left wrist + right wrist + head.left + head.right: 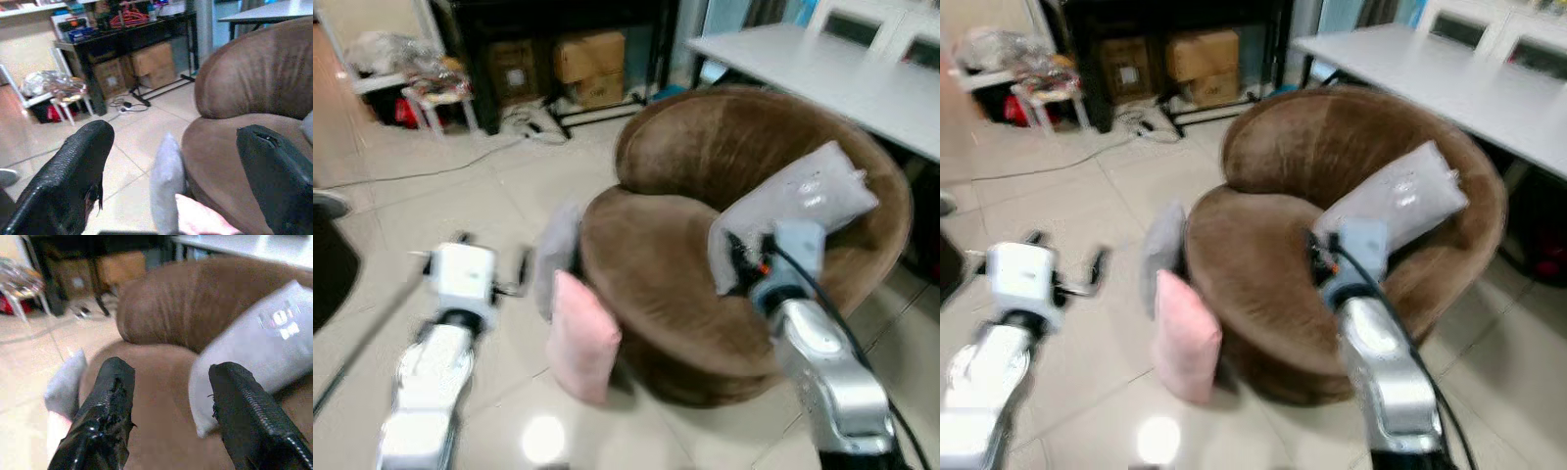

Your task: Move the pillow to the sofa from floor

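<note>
Tiled floor (489, 196) holds pink pillow (580, 338) against sofa (656, 255); left gripper (171, 161) and right gripper (171, 396) spread wide (wrist views).

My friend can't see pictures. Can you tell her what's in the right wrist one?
The right pincer is open, its two black fingers spread above a brown sofa where a grey pillow leans against the back. Another grey pillow stands on the floor beside the sofa.
</note>
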Motion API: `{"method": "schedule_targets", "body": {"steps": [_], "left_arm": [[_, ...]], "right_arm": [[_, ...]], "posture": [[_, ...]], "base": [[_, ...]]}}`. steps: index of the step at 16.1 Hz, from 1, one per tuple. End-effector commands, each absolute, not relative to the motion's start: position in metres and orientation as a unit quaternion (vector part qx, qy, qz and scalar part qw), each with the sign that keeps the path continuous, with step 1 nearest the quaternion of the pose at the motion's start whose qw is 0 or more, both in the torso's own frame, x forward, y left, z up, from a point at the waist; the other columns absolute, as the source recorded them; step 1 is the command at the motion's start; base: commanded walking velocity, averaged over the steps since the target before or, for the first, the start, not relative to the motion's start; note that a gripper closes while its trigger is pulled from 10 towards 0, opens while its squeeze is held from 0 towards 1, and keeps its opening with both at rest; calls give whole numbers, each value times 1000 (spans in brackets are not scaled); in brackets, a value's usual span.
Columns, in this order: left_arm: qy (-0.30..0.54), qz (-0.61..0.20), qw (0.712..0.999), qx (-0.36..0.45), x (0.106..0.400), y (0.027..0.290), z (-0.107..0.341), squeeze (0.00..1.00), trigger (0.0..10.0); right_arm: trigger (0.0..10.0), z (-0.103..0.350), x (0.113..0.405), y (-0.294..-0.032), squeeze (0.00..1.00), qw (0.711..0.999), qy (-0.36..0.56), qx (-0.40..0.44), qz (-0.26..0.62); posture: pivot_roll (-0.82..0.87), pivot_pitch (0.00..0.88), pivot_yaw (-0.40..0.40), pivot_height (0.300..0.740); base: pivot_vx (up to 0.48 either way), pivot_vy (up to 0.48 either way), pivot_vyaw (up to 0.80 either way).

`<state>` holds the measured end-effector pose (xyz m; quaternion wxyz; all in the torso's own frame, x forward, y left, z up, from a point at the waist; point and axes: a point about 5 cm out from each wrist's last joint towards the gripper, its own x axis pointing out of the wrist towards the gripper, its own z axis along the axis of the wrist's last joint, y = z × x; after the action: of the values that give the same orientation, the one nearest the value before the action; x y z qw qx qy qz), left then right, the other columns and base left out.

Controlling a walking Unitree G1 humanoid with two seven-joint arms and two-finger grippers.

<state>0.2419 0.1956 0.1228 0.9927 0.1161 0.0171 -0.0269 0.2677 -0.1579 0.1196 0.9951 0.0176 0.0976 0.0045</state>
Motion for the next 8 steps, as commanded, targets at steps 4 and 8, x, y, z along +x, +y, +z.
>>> {"method": "schedule_targets", "body": {"steps": [4, 8], "left_arm": [[16, -20, 992, 124, 243, 200, 125, 0, 10000], [9, -18, 993, 119, 242, 201, 126, 0, 10000]], "right_arm": [[10000, 123, 269, -154, 0, 996, 90, 23, 7], [10000, 124, 267, -149, 0, 995, 90, -2, 39]], "posture": [[-43, 0, -44, 740], [-43, 0, -42, 740]], "base": [[0, 423, 0], [0, 213, 200]]}}
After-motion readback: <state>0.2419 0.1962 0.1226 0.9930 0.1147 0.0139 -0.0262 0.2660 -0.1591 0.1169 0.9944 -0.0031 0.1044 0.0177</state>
